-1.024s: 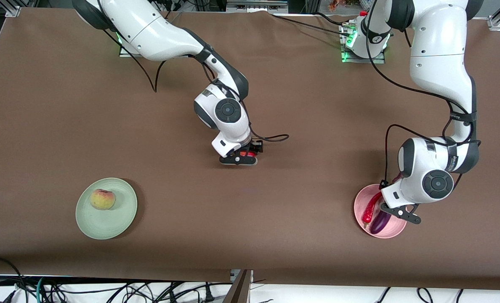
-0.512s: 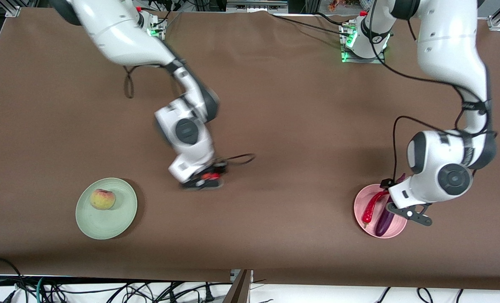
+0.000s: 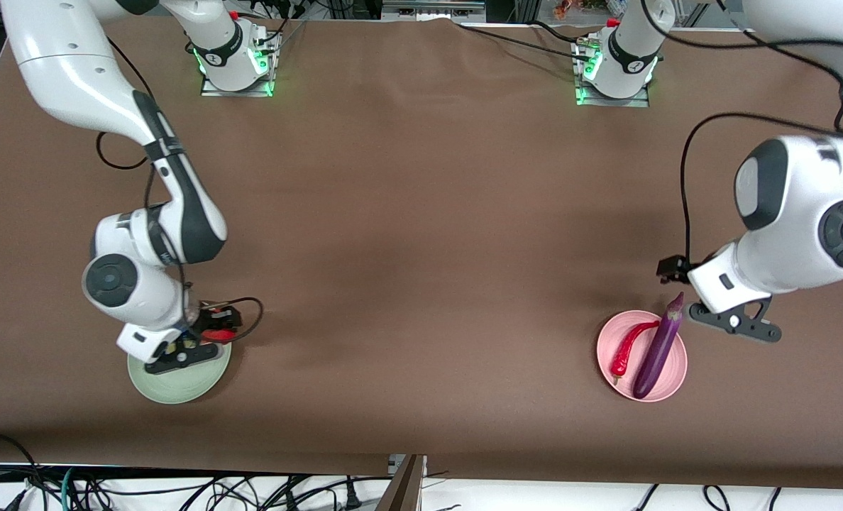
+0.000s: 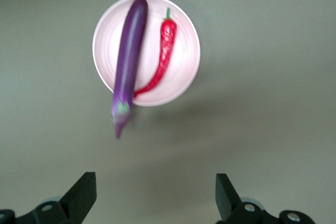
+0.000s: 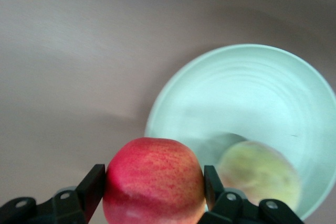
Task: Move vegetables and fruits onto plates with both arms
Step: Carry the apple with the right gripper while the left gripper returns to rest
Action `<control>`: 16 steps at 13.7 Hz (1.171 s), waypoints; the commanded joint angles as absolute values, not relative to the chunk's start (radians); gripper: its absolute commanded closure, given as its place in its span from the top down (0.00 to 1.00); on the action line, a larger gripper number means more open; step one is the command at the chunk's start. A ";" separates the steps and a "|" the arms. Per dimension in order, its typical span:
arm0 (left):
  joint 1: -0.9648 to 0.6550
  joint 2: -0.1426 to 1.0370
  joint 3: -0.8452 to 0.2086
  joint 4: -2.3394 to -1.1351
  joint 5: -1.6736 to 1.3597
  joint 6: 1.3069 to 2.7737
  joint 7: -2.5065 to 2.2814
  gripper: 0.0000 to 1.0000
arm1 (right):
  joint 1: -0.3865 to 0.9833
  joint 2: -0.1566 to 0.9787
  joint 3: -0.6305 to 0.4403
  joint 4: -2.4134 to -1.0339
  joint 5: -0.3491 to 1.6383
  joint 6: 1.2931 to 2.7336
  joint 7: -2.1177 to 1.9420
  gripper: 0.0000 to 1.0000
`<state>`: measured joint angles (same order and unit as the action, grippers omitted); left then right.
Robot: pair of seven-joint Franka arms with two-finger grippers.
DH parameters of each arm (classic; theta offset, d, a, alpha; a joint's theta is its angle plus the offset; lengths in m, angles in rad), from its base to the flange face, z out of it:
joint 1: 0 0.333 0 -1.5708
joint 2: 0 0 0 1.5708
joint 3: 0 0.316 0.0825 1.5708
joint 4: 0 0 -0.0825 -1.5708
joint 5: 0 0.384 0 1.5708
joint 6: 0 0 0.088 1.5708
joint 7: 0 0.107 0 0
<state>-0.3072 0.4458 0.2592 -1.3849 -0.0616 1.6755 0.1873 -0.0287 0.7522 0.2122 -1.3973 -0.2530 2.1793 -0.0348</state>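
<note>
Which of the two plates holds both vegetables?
The pale pink round plate, with the long purple eggplant and red chili pepper; the pale green plate holds none.

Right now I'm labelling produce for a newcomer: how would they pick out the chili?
Find the pink plate toward the left arm's end of the table. Two things lie on it side by side: the chili pepper is the short, curved red one, not the long purple eggplant.

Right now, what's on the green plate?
Peach lies on the green plate. Right claw holds the red fruit above its rim. Front view: arm covers the peach.
</note>
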 commanded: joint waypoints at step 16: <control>-0.055 -0.058 0.034 -1.724 0.028 1.663 0.054 1.00 | -0.063 0.502 0.250 -1.365 -0.203 1.868 -0.084 1.00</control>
